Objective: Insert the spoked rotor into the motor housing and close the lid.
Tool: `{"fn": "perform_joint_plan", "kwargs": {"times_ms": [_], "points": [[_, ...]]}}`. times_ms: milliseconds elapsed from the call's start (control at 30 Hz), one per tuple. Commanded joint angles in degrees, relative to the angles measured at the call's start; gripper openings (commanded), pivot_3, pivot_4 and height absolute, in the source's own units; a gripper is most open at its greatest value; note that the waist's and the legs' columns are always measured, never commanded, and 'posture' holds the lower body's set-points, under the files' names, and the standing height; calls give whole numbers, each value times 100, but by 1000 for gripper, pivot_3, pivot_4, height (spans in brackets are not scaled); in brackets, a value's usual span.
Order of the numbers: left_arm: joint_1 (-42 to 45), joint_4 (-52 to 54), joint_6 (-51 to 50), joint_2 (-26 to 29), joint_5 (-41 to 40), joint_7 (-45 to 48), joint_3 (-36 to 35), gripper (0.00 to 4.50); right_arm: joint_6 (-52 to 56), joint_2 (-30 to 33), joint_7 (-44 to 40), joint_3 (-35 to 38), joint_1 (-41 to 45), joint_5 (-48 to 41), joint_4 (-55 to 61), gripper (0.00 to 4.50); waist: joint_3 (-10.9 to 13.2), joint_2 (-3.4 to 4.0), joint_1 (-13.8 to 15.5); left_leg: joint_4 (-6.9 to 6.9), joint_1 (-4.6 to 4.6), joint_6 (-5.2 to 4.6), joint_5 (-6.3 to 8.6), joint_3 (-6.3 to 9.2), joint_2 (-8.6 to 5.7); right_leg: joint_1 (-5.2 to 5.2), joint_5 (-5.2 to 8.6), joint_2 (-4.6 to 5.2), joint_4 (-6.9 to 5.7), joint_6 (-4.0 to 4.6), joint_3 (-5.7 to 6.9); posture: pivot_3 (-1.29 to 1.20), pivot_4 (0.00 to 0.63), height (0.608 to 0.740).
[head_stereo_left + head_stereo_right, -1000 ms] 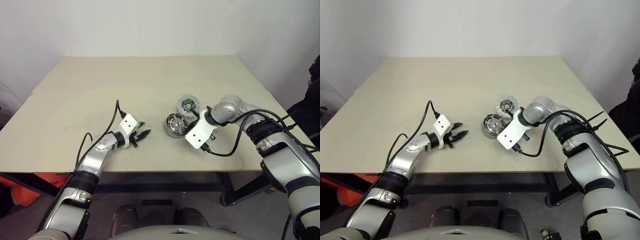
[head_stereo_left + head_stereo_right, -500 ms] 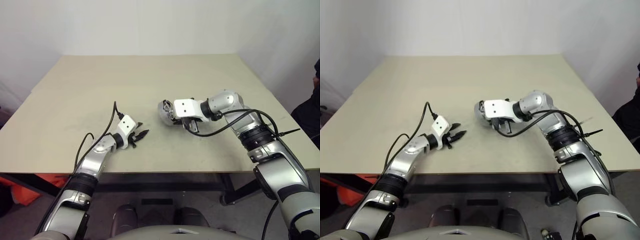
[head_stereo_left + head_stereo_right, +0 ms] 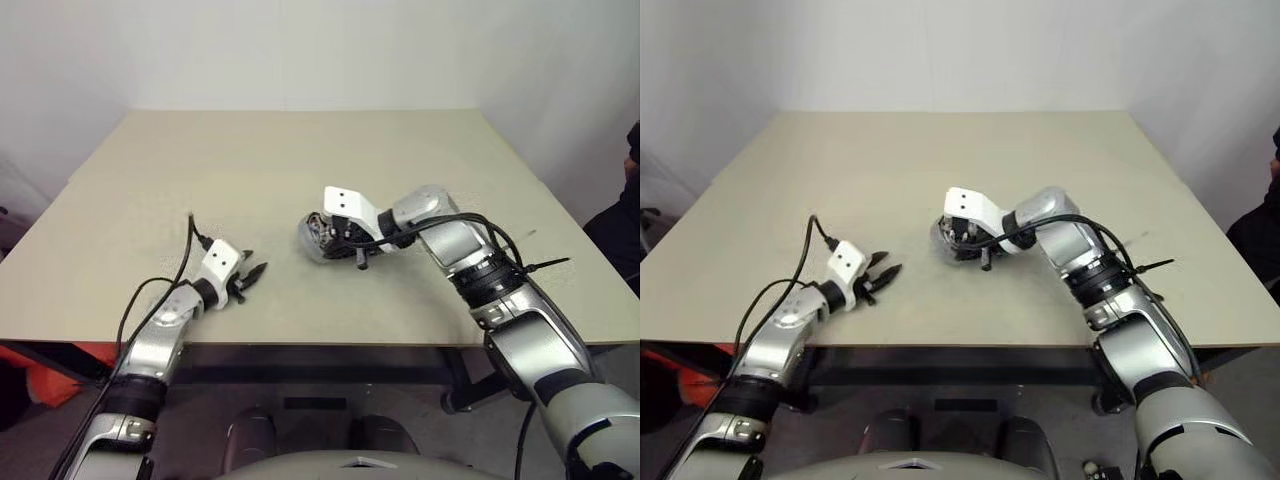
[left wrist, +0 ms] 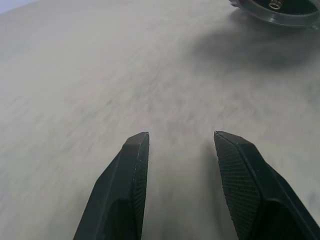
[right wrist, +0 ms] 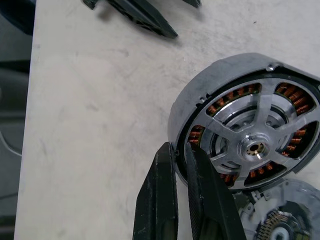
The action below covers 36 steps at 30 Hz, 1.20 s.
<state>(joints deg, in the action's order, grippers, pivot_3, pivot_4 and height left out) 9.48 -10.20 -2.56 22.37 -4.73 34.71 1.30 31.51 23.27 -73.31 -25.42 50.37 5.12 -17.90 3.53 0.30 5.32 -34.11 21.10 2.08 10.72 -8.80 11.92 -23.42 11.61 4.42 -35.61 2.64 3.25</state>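
Head view: right gripper (image 3: 958, 238) was clamped on the motor housing (image 3: 943, 240) at table (image 3: 940, 150) centre; left gripper (image 3: 883, 276), half open and empty, sat just left of it.

Right wrist view: fingers (image 5: 165, 200) pinched the housing wall, spoked rotor (image 5: 255, 147) already seated inside, lid (image 5: 280, 227) just beyond.

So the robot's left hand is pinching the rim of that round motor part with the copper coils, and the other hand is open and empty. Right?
Not quite: it is the right hand that pinches the motor housing rim, as the right wrist view shows. The left hand is the open, empty one.
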Motion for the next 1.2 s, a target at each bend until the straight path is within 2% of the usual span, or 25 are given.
{"fn": "perform_joint_plan", "kwargs": {"times_ms": [33, 500, 533, 600, 900, 933, 1200], "points": [[-137, 509, -93, 89, -92, -151, -223, 2194, 294, -285, 249, 116, 512, -68, -314, 6, 2, 1, -2, 0, -1, 0, 0, 0, 0, 0, 0, 0, 0, 0, 0, 0, 0, 740], [-179, 694, -232, 142, -110, -299, -275, 2194, 957, -929, 775, 41, 743, -21, -1397, 6, 4, 1, 14, 1, -2, 4, 0, 5, -1, 4, 0, 1, 0, -1, 0, 0, 0, 740], [-163, 685, -232, 145, -113, -293, -272, 2194, 924, -960, 893, 63, 749, 4, -1482, 685, 4, 1, 16, 2, -3, 5, 0, 5, -1, 5, 0, 1, 0, -1, 0, 0, 0, 740], [-142, 674, -225, 138, -109, -289, -253, 2194, 850, -971, 1049, 105, 747, 17, -1501, 1181, 4, 2, 15, 1, -5, 6, -1, 6, 0, 7, 1, 1, 0, -1, 0, 0, 0, 740], [44, 508, -193, 122, -91, -229, -183, 2194, 1080, -773, 885, 281, 833, -332, -1024, 4252, 4, 2, 8, 2, -13, 15, -6, 8, -1, 10, 1, -2, -4, -4, -1, 0, 0, 740], [66, 490, -192, 122, -90, -221, -177, 2194, 1114, -762, 884, 302, 832, -370, -967, 4492, 4, 2, 9, 2, -13, 16, -7, 8, -1, 10, 1, -2, -4, -4, -1, 0, 0, 740], [272, 294, -153, 142, -81, -88, -110, 2194, 1367, -581, 957, 413, 511, -631, -167, 4492, 4, 1, 13, 6, -11, 16, -7, 8, -2, 8, 1, -2, -2, -3, -1, 0, 0, 740]]}}
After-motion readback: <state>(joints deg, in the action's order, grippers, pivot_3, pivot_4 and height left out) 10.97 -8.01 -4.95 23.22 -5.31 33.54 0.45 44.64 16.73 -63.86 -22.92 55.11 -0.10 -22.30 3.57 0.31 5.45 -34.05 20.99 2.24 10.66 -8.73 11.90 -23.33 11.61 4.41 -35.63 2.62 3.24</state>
